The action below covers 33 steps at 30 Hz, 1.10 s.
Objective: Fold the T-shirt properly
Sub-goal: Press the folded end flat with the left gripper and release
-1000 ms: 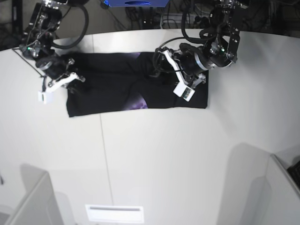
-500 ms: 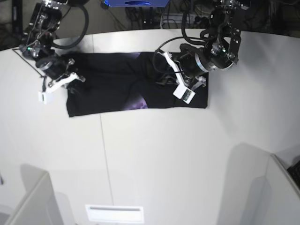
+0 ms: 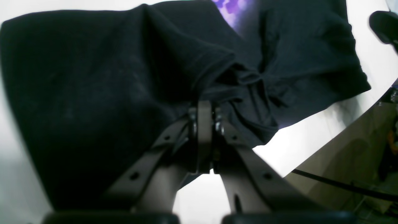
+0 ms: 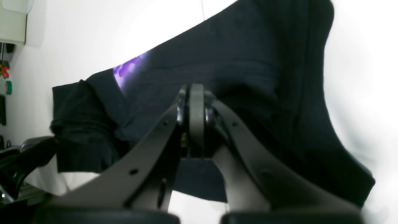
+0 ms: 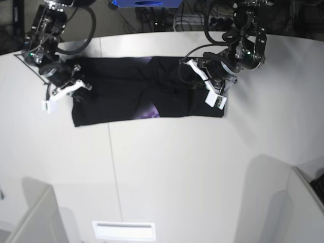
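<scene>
We look down on a broad, rounded white tabletop [image 5: 167, 167] with a thin seam running front to back across it. Behind its far edge the room is dark, with black cables and a blue box-like object [image 5: 147, 3] at the top of the base view. A pale grey panel [image 5: 35, 217] rises at the near left corner, another pale panel [image 5: 306, 202] at the near right, and a flat white rectangular plate [image 5: 123, 230] lies near the front edge.

The large black cloth T-shirt [image 5: 126, 91] is spread in a long band across the far part of the table, partly folded, with rumpled folds near its middle and a patch of purple print showing at its near edge.

The left gripper [image 3: 203, 107] sits over the shirt's end on the base view's right; in its wrist view we see its fingers closed together, with a bunched fold of black cloth caught at the tips. The right gripper [image 4: 192, 93] is at the opposite end; its fingers are likewise pressed together against the cloth, though we cannot tell whether fabric is pinched between them.
</scene>
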### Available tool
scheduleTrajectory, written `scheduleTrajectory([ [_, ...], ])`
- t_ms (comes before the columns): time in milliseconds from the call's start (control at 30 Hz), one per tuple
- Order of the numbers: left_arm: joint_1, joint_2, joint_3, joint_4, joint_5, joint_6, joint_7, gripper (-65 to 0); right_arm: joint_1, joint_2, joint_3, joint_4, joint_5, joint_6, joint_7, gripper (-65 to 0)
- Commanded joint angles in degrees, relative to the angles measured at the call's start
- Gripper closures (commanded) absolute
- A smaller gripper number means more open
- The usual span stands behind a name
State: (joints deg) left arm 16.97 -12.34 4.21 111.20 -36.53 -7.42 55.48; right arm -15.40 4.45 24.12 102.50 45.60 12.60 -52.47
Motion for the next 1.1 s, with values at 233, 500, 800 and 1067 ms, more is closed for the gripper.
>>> scheduleTrajectory([
  [233,-7.17,1.04,0.23,-6.45,-1.14,-0.1,-0.93,0.0,0.85,0.34,0.01,-0.12,0.77,0.28,1.0,0.0],
  [500,-14.11,5.09,6.56,-12.69,-0.87,-0.01,-0.93,0.0,0.85,0.34,0.19,-0.12,0.77,0.28,1.0,0.0],
  [800,-17.19,6.93,6.21,-13.13,-1.31,-0.01,-0.93,0.0,0.94,2.01,-0.16,0.58,0.77,0.28,1.0,0.0],
  [1067,-5.24,-2.56,-11.2,-0.74,-1.31,-0.45,-1.37,0.0,1.73,4.48,0.36,2.69,0.77,-0.07,1.0,-20.7],
])
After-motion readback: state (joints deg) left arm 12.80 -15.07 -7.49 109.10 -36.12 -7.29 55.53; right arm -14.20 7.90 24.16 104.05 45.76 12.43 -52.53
